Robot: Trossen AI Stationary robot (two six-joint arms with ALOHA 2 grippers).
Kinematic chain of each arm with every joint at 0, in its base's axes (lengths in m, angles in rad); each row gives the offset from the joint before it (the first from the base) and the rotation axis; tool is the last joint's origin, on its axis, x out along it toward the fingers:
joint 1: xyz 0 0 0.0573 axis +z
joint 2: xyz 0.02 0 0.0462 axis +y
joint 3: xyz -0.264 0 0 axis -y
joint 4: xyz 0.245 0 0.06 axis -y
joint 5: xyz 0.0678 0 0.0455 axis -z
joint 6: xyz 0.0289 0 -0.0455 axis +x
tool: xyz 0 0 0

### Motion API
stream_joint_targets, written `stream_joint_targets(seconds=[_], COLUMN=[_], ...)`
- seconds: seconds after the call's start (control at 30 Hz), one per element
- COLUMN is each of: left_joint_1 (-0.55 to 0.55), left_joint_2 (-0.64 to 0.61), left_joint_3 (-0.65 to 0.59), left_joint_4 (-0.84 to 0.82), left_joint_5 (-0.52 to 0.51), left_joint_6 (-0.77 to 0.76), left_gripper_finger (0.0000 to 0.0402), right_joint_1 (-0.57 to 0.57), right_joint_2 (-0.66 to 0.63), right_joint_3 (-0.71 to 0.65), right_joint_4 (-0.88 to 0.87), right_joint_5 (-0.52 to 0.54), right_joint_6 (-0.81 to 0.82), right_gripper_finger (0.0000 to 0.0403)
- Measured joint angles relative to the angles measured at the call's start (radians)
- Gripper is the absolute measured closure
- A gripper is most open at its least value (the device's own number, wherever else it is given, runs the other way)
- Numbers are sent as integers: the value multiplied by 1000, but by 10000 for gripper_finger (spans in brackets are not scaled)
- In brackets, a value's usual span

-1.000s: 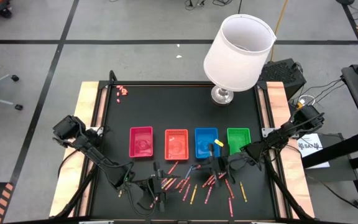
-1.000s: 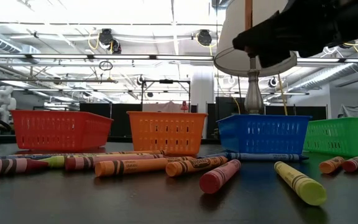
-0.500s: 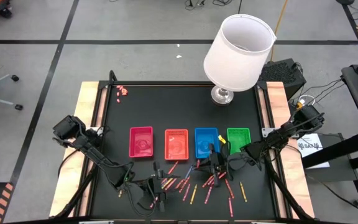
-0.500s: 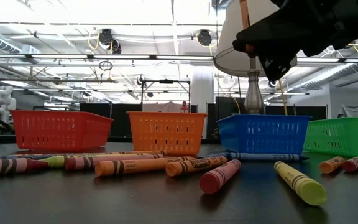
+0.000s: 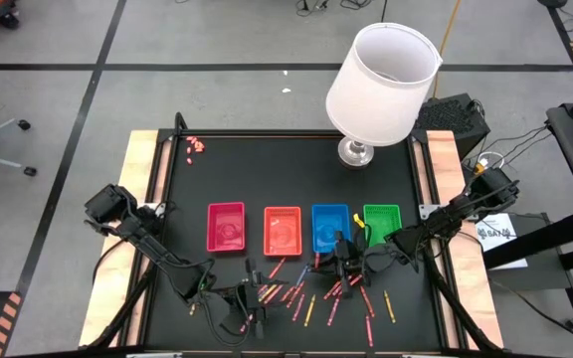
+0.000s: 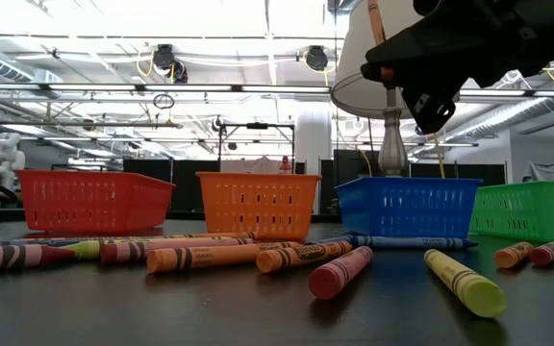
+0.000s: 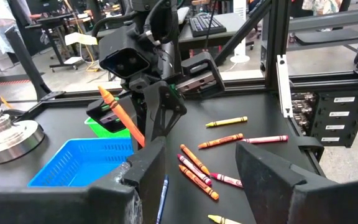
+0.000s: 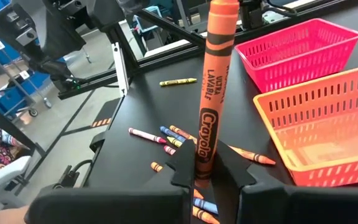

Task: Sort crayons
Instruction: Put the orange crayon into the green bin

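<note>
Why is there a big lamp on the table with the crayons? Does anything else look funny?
The white lamp at the table's far edge has nothing to do with sorting. A little cluster of pink-red bits sits alone near the far left corner. The right gripper holds an orange crayon.

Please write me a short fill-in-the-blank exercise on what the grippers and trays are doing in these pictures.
1. The right gripper is shut on an ___ crayon.
2. The four trays stand in a row: pink tray, orange tray, ___ tray, green tray.
3. The left gripper waits with its fingers ___.
4. A white ___ stands at the table's far edge.

Missing words: orange; blue; open; lamp
</note>
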Motion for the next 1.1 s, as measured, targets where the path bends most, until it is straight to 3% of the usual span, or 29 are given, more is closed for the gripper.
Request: stream_joint_targets(seconds=[0.67,1.1], left_joint_1=[10,12], left_joint_2=[1,1], left_joint_3=[0,0], left_joint_4=[-34,-41], left_joint_5=[0,0], left_joint_6=[-2,-2], left_gripper_finger=[206,206], right_joint_1=[0,0], right_joint_2=[1,1], right_joint_3=[0,0], right_joint_4=[-7,-8], right_joint_5=[3,5], right_joint_6=[24,-76], right_gripper_finger=[383,383])
